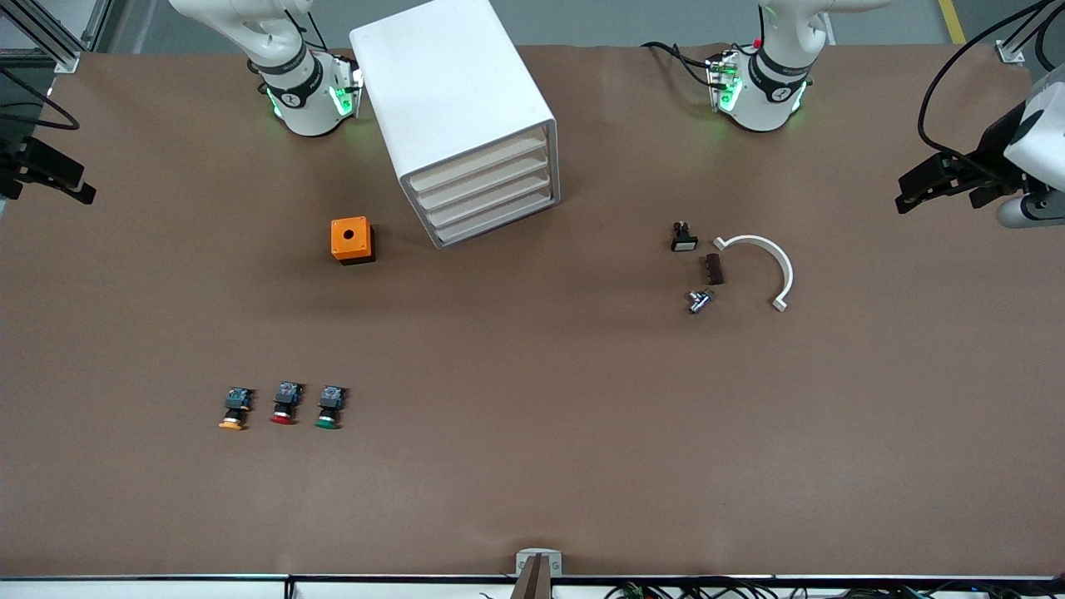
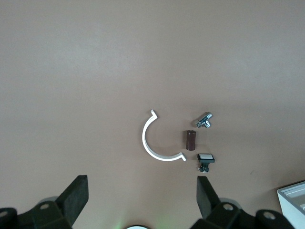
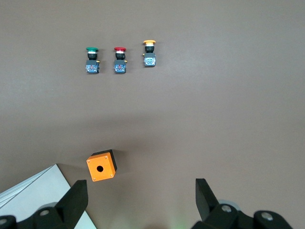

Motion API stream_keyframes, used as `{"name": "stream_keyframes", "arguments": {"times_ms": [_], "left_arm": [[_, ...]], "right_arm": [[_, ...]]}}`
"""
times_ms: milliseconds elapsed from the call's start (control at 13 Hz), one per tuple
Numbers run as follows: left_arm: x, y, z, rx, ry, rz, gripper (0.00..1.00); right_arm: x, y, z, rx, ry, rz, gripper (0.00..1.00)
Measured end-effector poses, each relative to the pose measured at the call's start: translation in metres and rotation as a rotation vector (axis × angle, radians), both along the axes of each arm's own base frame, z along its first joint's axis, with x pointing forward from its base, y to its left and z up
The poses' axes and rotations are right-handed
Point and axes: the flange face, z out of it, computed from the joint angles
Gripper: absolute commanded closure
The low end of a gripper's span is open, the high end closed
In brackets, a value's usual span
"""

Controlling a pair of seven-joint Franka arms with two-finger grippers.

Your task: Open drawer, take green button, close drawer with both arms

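The brown table [image 1: 532,466] carries a white four-drawer cabinet [image 1: 466,116], all drawers shut. At its eight o'clock sits an orange box with a round hole [image 1: 351,240]. The left gripper [image 2: 140,202] and right gripper [image 3: 140,200] both hang above the table, jaws wide and empty. The green-capped button [image 1: 329,408] lies nearer the front camera, beside red-capped [image 1: 285,403] and orange-capped [image 1: 236,408] ones.
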Motion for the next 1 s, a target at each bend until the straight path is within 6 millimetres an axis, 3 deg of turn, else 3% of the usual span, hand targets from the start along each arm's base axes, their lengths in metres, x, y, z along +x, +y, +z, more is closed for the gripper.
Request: {"name": "stream_keyframes", "arguments": {"times_ms": [1000], "left_arm": [[0.0002, -0.0004, 0.0065, -0.001, -0.014, -0.001, 0.00]], "right_arm": [[0.0016, 0.0013, 0.0027, -0.002, -0.022, 0.045, 0.00]]}}
